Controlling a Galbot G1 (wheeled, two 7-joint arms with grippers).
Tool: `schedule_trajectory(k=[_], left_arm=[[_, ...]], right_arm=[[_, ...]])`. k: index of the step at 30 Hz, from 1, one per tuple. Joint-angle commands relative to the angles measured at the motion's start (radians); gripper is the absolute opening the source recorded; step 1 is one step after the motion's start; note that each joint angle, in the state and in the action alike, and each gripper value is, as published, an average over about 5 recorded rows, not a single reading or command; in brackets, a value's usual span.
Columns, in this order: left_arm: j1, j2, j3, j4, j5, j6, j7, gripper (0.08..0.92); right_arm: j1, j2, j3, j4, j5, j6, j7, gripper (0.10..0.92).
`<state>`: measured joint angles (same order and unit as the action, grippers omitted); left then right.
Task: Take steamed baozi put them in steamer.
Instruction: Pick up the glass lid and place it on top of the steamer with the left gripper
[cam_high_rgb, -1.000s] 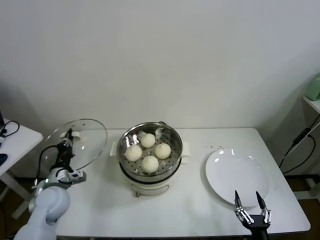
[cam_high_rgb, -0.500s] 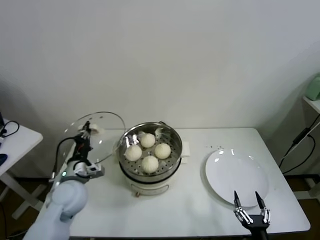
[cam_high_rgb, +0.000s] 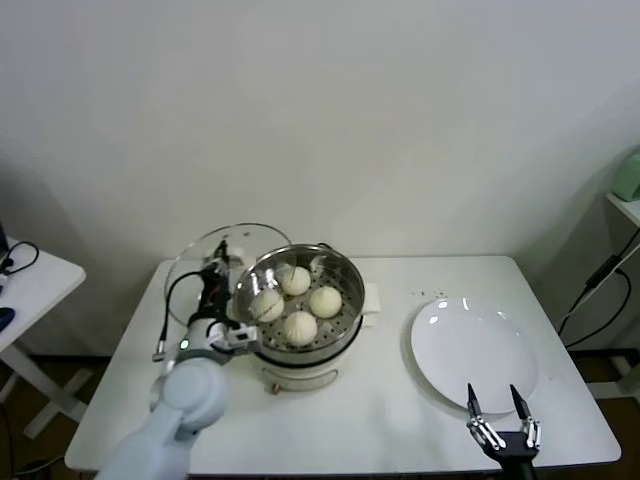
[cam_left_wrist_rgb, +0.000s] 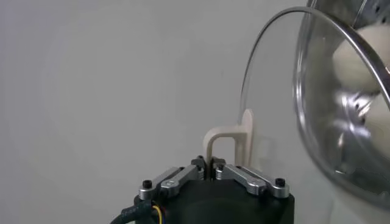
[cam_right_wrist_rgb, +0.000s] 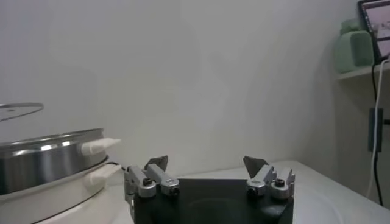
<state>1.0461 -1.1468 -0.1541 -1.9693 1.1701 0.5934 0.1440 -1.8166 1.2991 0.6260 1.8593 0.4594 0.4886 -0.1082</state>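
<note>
The left gripper is holding the glass lid by its cream handle, jaws clamped together on the handle, and the lid is hanging tilted just beside the steamer, overlapping its left rim. All four steamed baozi are already sitting on the perforated tray inside the steamer, so the loading looks done and the step in hand is probably covering the pot. To do it well, the lid should be levelled out while it is being carried over the centre of the pot, then lowered straight so its edge is seating evenly inside the rim without brushing the buns; the grip on the thin handle should be kept firm until the lid is resting. The right gripper is idling low at the near edge of the surface, by the white plate, jaws standing wide apart. Compared with a second earlier, the lid has travelled from well left of the surface toward the steamer; the right arm has not moved
</note>
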Motion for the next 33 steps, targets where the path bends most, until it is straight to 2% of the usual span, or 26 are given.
schedule_trajectory(k=[1, 8, 12, 24, 33], left_arm=[[-0.043, -0.124, 0.139, 0.014, 0.109, 0.05, 0.026, 0.142], [-0.037, -0.221, 0.17, 0.054, 0.185, 0.035, 0.028, 0.142], [-0.041, -0.251, 0.179, 0.073, 0.216, 0.026, 0.027, 0.142], [-0.056, -0.298, 0.201, 0.11, 0.264, 0.023, 0.04, 0.142], [-0.04, -0.284, 0.189, 0.11, 0.319, -0.01, 0.071, 0.142]], right_arm=[[0.001, 0.0, 0.0, -0.002, -0.004, -0.001, 0.001, 0.823], [0.0, 0.001, 0.002, -0.005, -0.003, 0.002, 0.001, 0.823], [0.0, 0.001, 0.002, -0.005, -0.003, 0.002, 0.001, 0.823], [0.0, -0.002, 0.004, -0.002, -0.003, -0.001, 0.001, 0.823], [-0.001, -0.004, 0.007, 0.002, 0.002, 0.001, 0.0, 0.823]])
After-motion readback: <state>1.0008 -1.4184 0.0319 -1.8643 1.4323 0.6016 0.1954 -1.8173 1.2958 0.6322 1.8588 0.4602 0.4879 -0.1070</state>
